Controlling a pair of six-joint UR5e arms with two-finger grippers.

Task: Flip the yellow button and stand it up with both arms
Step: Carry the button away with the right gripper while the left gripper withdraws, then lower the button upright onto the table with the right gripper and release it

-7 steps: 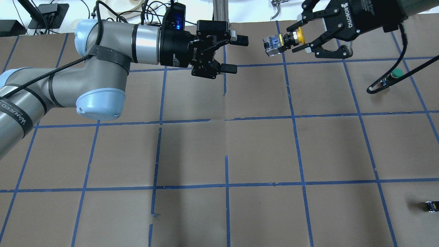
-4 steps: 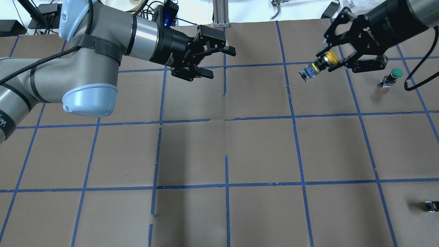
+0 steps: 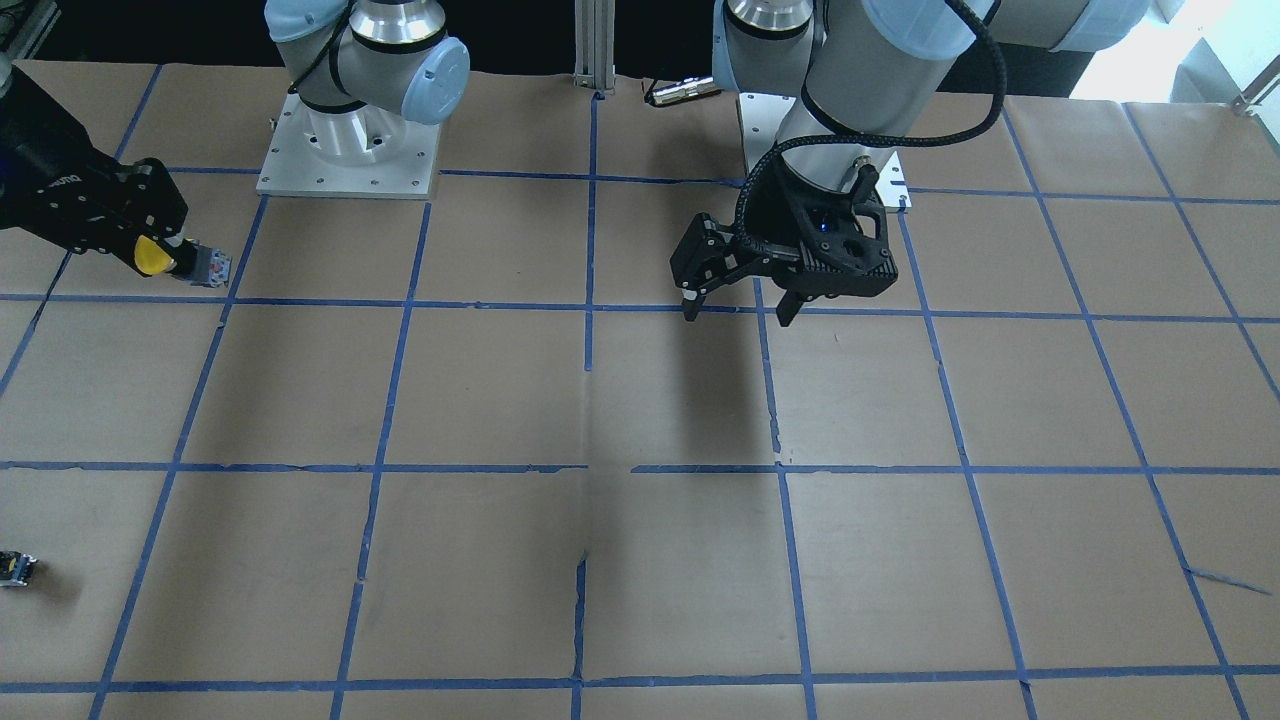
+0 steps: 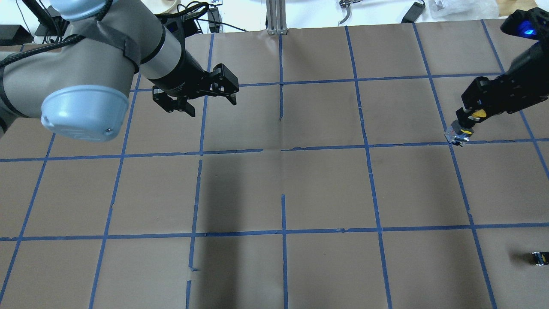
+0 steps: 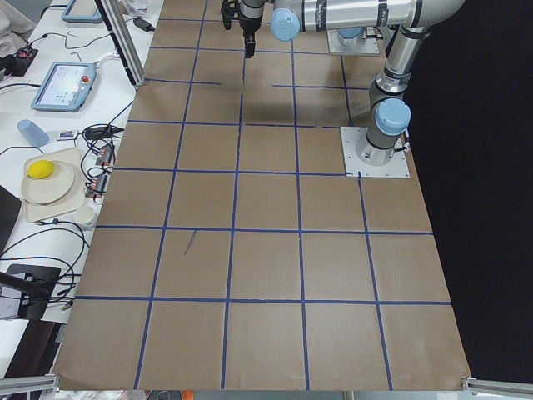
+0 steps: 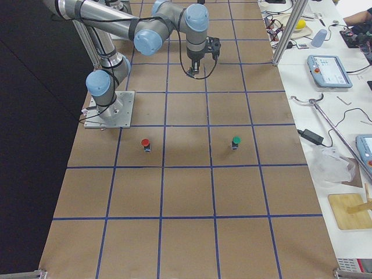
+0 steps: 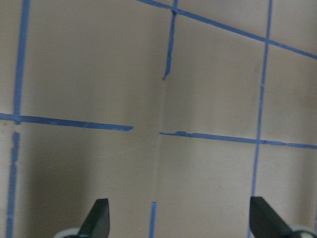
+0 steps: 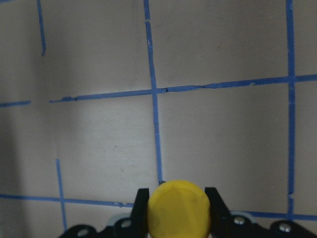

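My right gripper (image 4: 466,116) is shut on the yellow button (image 4: 459,131) at the table's right side. It grips at the yellow cap, and the grey contact body points down and away from the fingers, high above a blue tape line. In the front-facing view the right gripper (image 3: 158,256) shows at the left edge with the button (image 3: 200,267). The right wrist view shows the yellow cap (image 8: 179,208) between the fingers (image 8: 142,208). The body does not touch the table. My left gripper (image 4: 211,106) is open, empty and far off to the left; it also shows in the front-facing view (image 3: 737,317) and in the left wrist view (image 7: 181,220).
A small dark block (image 4: 539,257) lies near the table's right edge. The exterior right view shows a green-capped button (image 6: 235,141) and a red-capped button (image 6: 145,143) standing on the brown paper (image 4: 326,184) with its blue tape grid.
My right gripper has carried the yellow button right and down toward the table, now hiding the green button in the top view. My left gripper has drawn back to the left, still open.
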